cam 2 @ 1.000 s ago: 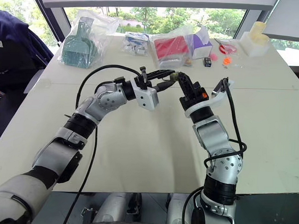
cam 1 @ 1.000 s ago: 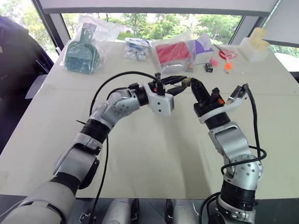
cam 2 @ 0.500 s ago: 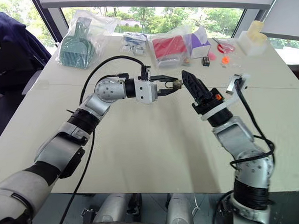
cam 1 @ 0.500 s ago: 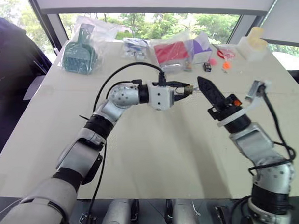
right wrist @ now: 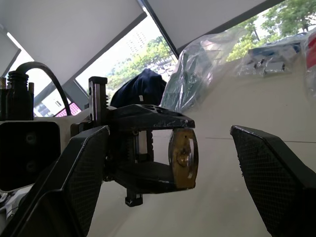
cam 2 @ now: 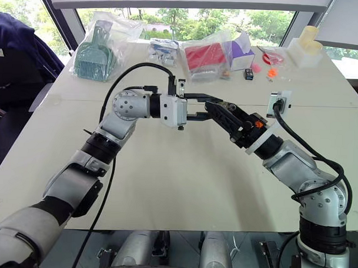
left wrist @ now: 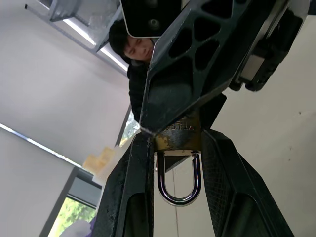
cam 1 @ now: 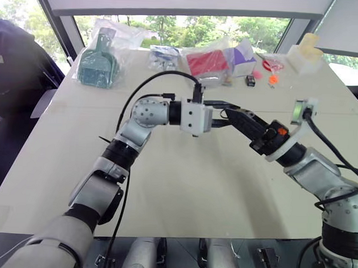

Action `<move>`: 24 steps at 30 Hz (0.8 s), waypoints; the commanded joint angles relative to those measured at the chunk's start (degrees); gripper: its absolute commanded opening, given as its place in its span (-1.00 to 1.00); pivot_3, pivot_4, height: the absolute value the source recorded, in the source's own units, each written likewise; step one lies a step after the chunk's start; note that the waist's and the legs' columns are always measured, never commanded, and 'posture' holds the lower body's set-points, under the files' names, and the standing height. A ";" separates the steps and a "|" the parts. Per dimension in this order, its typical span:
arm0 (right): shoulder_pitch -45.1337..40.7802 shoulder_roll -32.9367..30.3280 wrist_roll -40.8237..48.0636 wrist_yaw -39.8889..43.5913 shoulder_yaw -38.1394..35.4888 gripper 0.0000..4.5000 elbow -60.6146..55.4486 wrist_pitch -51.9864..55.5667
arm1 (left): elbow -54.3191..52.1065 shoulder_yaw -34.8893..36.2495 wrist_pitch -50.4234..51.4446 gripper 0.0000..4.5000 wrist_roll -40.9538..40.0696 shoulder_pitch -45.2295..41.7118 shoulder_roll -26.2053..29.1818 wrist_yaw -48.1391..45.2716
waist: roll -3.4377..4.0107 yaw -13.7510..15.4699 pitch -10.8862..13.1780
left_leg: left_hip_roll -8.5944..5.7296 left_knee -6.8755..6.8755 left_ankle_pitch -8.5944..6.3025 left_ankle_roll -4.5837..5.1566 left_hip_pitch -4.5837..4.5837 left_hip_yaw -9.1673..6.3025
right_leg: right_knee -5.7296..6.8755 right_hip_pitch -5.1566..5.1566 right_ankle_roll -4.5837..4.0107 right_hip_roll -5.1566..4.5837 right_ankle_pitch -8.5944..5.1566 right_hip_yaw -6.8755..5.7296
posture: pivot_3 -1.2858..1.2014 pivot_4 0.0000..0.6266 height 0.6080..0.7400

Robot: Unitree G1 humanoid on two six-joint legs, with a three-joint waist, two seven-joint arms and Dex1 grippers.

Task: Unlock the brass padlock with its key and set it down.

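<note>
Right end effector (cam 2: 218, 109) has turned from aiming forward-left a second ago and is nearly level, now aimed left at the left one. Its fingers (right wrist: 276, 173), pressed together a second ago, now stand spread, one either side of the padlock's keyhole face in the right wrist view, not touching it.

Left end effector (cam 1: 227, 106) has levelled out and rolled; fingers remain pinched on the padlock (left wrist: 177, 140), body clamped between them, silvery shackle looped back toward the wrist and looking closed. Lock held in the air above mid tabletop (cam 1: 183, 187), between the two arms.

The key sits in the padlock's keyhole. Judgement: lock now presented keyhole-first to the right side, so unlocking is not yet done and set-down remains.

Far edge: bagged items, unchanged.
</note>
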 commanded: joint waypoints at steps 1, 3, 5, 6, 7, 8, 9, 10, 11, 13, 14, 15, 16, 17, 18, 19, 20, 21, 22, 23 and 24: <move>0.25 0.98 0.64 0.62 -0.85 0.44 -0.90 -1.04 | -3.02 1.35 0.62 -0.66 -0.95 0.31 0.26 0.48 | 0.00 0.02 0.00 | 0.00 0.00 0.00 0.00 0.00 0.00 | 0.00 0.00 0.00 0.00 0.00 0.00 | 0.03 -0.52 0.93; 0.60 0.98 0.98 0.66 -1.15 0.00 -1.05 -0.76 | -3.04 1.49 0.82 -0.66 -0.89 0.31 0.50 0.46 | 0.00 0.02 0.00 | 0.00 0.00 0.00 0.00 0.00 0.00 | 0.00 0.00 0.00 0.00 0.00 0.00 | 0.03 -0.52 0.93; 1.42 0.81 1.27 0.96 -1.40 -0.44 -1.38 -0.43 | -2.74 1.66 0.94 -0.66 -0.76 0.11 0.64 0.65 | 0.00 0.08 0.00 | 0.00 0.00 0.00 0.00 0.00 -0.01 | 0.00 0.00 0.00 0.00 0.00 0.00 | 0.03 -0.52 0.93; 1.93 0.72 1.21 1.19 -1.54 -0.44 -1.49 -0.43 | -2.50 1.75 0.95 -0.66 -0.67 -0.07 0.66 0.83 | 0.00 0.07 0.00 | 0.00 0.00 0.00 0.00 0.00 -0.02 | -0.01 0.01 0.00 0.00 0.00 0.00 | 0.03 -0.52 0.93; 2.22 0.64 1.18 1.31 -1.62 -0.44 -1.49 -0.45 | -2.23 1.84 0.97 -0.66 -0.64 -0.28 0.66 0.97 | 0.00 0.04 0.00 | -0.01 0.00 0.00 0.00 0.00 -0.02 | -0.01 0.02 0.00 0.00 0.00 0.00 | 0.03 -0.52 0.93; 2.47 0.51 1.05 1.47 -1.67 -0.44 -1.45 -0.47 | -1.92 1.90 0.94 -0.66 -0.61 -0.49 0.66 1.08 | 0.00 0.02 0.00 | -0.01 0.00 0.00 0.00 0.00 -0.02 | -0.01 0.02 0.00 0.00 0.00 0.00 | 0.03 -0.52 0.93; 2.66 0.41 0.97 1.55 -1.71 -0.44 -1.41 -0.47 | -1.70 1.93 0.90 -0.66 -0.57 -0.62 0.66 1.15 | 0.00 0.01 0.00 | -0.01 0.00 0.00 0.00 0.00 -0.02 | -0.01 0.02 0.00 0.00 0.00 0.00 | 0.03 -0.52 0.93; 2.85 0.28 0.83 1.62 -1.70 -0.44 -1.39 -0.42 | -1.56 1.95 0.83 -0.66 -0.52 -0.69 0.65 1.22 | 0.00 0.02 0.00 | -0.01 0.00 0.00 0.00 0.00 -0.02 | -0.01 0.01 0.00 0.00 0.00 0.00 | 0.03 -0.52 0.93; 2.99 0.20 0.72 1.74 -1.71 -0.44 -1.35 -0.40 | -1.43 1.96 0.77 -0.66 -0.47 -0.76 0.63 1.28 | 0.00 0.03 0.00 | -0.01 0.00 0.00 0.00 0.00 -0.02 | -0.01 0.01 0.00 0.00 0.00 0.00 | 0.03 -0.52 0.93; 3.15 0.17 0.64 1.89 -1.74 -0.44 -1.32 -0.44 | -1.32 1.97 0.66 -0.66 -0.41 -0.81 0.61 1.35 | 0.00 0.03 0.00 | -0.01 0.00 0.00 0.00 0.00 -0.02 | 0.00 0.02 0.00 0.00 0.00 0.00 | 0.03 -0.52 0.93; 3.15 0.17 0.62 1.93 -1.75 -0.44 -1.26 -0.50 | -1.22 1.96 0.61 -0.66 -0.39 -0.86 0.59 1.37 | 0.00 0.03 0.00 | -0.01 0.00 0.00 0.00 0.00 -0.02 | -0.01 0.02 0.00 0.00 0.00 0.00 | 0.03 -0.52 0.93; 3.16 0.20 0.69 1.93 -1.79 -0.44 -1.19 -0.55 | -1.16 1.95 0.54 -0.66 -0.37 -0.88 0.59 1.39 | 0.00 0.03 0.00 | -0.01 0.00 0.00 0.00 0.00 -0.02 | -0.01 0.02 0.00 0.00 0.00 0.00 | 0.03 -0.52 0.93; 3.10 0.25 0.66 1.94 -1.81 -0.44 -1.07 -0.64 | -1.04 1.92 0.44 -0.66 -0.33 -0.91 0.58 1.43 | 0.00 0.03 0.00 | -0.01 0.00 0.00 0.00 0.00 -0.02 | -0.01 0.02 0.00 0.00 0.00 0.00 | 0.03 -0.52 0.93; 3.08 0.32 0.62 1.97 -1.85 -0.44 -0.95 -0.74 | -0.96 1.88 0.33 -0.66 -0.28 -0.88 0.59 1.45 | 0.00 0.03 0.00 | -0.01 0.00 0.00 0.00 0.00 -0.02 | -0.01 0.02 0.00 0.00 0.00 0.00 | 0.03 -0.52 0.93; 3.07 0.38 0.58 1.99 -1.87 -0.44 -0.87 -0.80 | -0.90 1.85 0.25 -0.66 -0.25 -0.85 0.61 1.47 | 0.00 0.03 0.00 | -0.01 0.00 0.00 0.00 0.00 -0.02 | -0.01 0.02 0.00 0.00 0.00 0.00 | 0.03 -0.52 0.93; 3.06 0.53 0.69 1.95 -1.90 -0.44 -0.80 -0.89 | -0.88 1.81 0.19 -0.66 -0.23 -0.82 0.62 1.49 | 0.00 0.03 0.00 | -0.01 0.00 0.00 0.00 0.00 -0.02 | -0.01 0.02 0.00 0.00 0.00 0.00 | 0.03 -0.52 0.93; 3.05 0.67 0.83 1.91 -1.93 -0.44 -0.77 -0.95 | -0.89 1.77 0.13 -0.66 -0.21 -0.77 0.63 1.51 | 0.00 0.03 0.00 | -0.01 0.00 0.00 0.00 0.00 -0.02 | -0.01 0.02 0.00 0.00 0.00 0.00 | 0.03 -0.52 0.93; 2.99 0.79 0.93 1.94 -1.94 -0.44 -0.69 -1.02 | -0.89 1.72 0.07 -0.66 -0.18 -0.74 0.63 1.53 | 0.00 0.03 0.00 | -0.01 0.00 0.00 0.00 0.00 -0.02 | -0.01 0.02 0.00 0.00 0.00 0.00 | 0.03 -0.52 0.93; 2.89 0.96 1.04 1.92 -1.96 -0.44 -0.58 -1.13 | -1.00 1.64 0.00 -0.66 -0.14 -0.65 0.65 1.53 | 0.00 0.04 0.00 | -0.01 0.00 0.00 0.00 0.00 -0.02 | -0.01 0.02 0.00 0.00 0.00 0.00 | 0.03 -0.52 0.93; 2.78 1.09 1.08 1.92 -1.96 -0.44 -0.48 -1.24 | -1.14 1.55 -0.16 -0.66 -0.08 -0.55 0.69 1.53 | 0.00 0.04 0.00 | -0.01 0.00 0.00 0.00 0.00 -0.02 | -0.01 0.02 0.00 0.00 0.00 0.00 | 0.03 -0.52 0.93; 2.70 1.17 1.10 1.91 -1.96 -0.44 -0.41 -1.32 | -1.23 1.49 -0.26 -0.66 -0.04 -0.48 0.73 1.53 | 0.00 0.03 0.00 | -0.01 0.00 0.00 0.00 0.00 -0.02 | -0.01 0.02 0.00 0.00 0.00 0.00 | 0.03 -0.52 0.93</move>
